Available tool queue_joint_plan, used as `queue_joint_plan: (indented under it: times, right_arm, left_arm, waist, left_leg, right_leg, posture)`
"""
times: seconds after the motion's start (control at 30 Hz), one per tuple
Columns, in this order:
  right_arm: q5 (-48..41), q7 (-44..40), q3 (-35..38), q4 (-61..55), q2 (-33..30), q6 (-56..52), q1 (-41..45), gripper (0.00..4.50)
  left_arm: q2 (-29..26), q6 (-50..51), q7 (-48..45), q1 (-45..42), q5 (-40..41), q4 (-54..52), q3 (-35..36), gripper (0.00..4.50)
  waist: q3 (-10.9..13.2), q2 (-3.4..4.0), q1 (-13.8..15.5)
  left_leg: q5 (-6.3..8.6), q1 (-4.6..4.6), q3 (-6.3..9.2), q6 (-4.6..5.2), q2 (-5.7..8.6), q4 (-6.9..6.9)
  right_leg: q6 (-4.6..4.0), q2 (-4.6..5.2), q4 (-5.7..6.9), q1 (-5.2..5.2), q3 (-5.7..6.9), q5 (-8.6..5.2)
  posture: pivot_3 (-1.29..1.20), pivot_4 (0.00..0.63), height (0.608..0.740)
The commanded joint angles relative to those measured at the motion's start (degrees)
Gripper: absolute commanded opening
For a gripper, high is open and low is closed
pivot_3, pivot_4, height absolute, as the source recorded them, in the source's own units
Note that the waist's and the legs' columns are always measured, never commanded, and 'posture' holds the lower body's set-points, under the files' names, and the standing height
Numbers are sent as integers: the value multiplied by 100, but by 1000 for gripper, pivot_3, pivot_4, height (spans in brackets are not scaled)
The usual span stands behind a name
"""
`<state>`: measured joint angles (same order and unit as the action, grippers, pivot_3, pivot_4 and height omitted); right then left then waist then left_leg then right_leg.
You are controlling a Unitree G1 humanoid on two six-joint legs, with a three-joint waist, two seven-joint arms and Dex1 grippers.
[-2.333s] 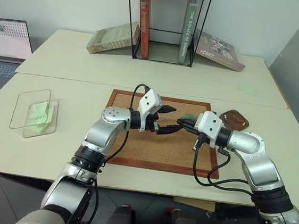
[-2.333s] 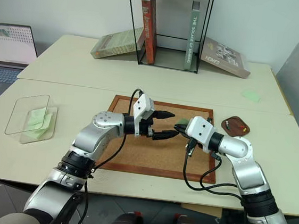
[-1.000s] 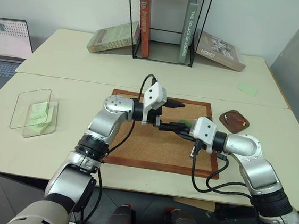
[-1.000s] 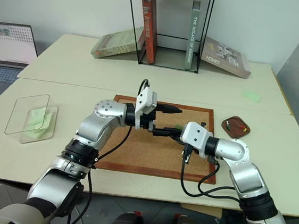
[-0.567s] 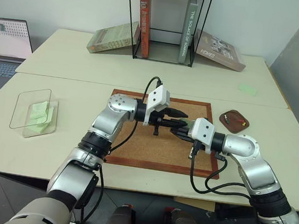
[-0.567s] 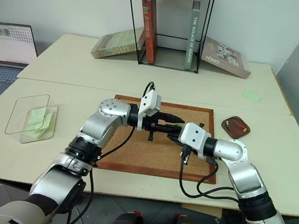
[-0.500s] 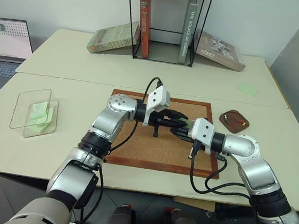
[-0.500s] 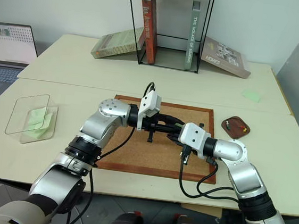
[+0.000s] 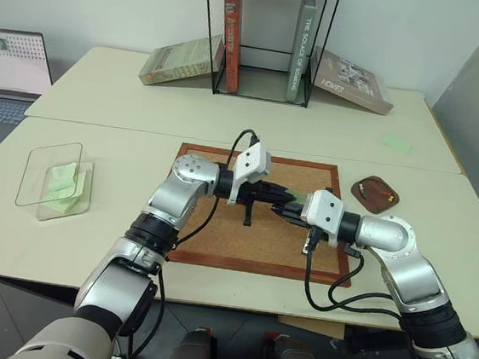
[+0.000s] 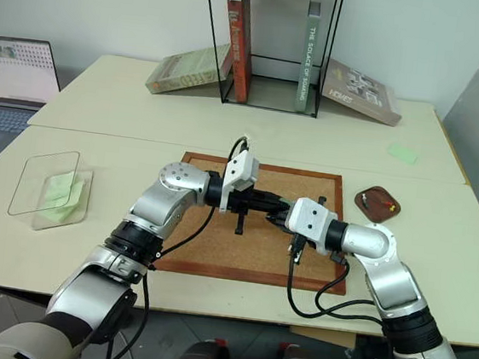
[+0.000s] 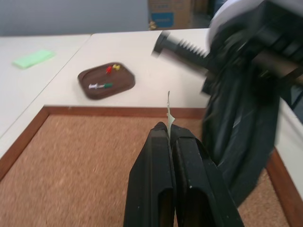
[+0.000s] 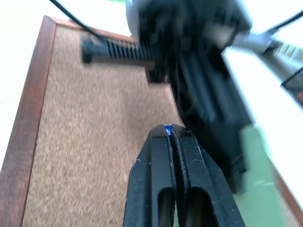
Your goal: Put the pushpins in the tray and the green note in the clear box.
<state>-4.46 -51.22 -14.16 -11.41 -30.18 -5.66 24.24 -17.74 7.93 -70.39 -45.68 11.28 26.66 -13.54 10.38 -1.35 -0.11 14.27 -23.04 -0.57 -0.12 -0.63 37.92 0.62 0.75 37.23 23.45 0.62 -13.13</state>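
Note:
Over the cork board (image 9: 216, 237) my two grippers meet tip to tip. My left gripper (image 11: 169, 126) is shut on the green note (image 11: 168, 105), whose thin edge sticks up from between its fingertips. The note (image 12: 255, 158) also shows as a pale green patch beside the left hand. My right gripper (image 12: 171, 130) is shut with a tiny blue speck (image 12: 167, 127) at its tip. The tray (image 11: 107, 82), a dark brown dish to the right of the board, holds red (image 11: 109, 69), yellow and other pushpins. The clear box (image 9: 67, 189) sits far left.
The box holds pale green notes, and its lid (image 9: 47, 175) leans against it. Another green note (image 9: 395, 143) lies on the far table, right. A wire shelf with books (image 9: 267, 37) stands behind the board. A laptop (image 9: 6, 78) is at the far left.
My left gripper has gone from open to shut on the note's edge. The right gripper has stayed shut in place.

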Motion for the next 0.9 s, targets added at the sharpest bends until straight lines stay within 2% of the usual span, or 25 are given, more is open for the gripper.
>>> queue_joint_plan:
  times: [0.03,0.37,0.57,0.73,0.9]
  right_arm:
    - [-213,35,262,-511,-14,202,14,0]
    - [-379,229,499,-941,-18,-35,-39,0]
    - [-663,507,1382,-671,-337,-520,-344,0]
    - [-401,907,1810,179,-557,-564,-475,0]
    - [66,1464,1811,1570,-633,-581,-91,0]
  left_arm:
    - [112,-276,282,-22,-97,147,101,85]
    - [262,-503,797,-15,-51,223,322,85]
    - [89,113,1041,238,349,-652,746,85]
    - [-150,468,1292,593,486,-1449,958,85]
    - [-220,829,1542,838,638,-2205,1041,85]
  waist:
    - [0,0,3]
    - [0,0,5]
    - [0,0,5]
    - [0,0,5]
    - [0,0,1]
  left_leg:
    - [0,-1,2,0,0,0]
    - [0,-1,2,0,1,1]
    - [0,-1,2,0,1,1]
    - [0,1,-1,0,3,1]
    - [0,9,-5,0,2,2]
  right_leg:
    - [0,0,-1,0,0,0]
    - [0,2,1,-1,0,0]
    - [0,4,2,-1,-1,0]
    - [0,26,1,-3,-4,1]
    - [-1,29,8,-6,-6,1]
  posture:
    - [0,150,740]
    - [0,150,740]
    - [0,150,740]
    - [0,150,740]
    - [0,150,740]
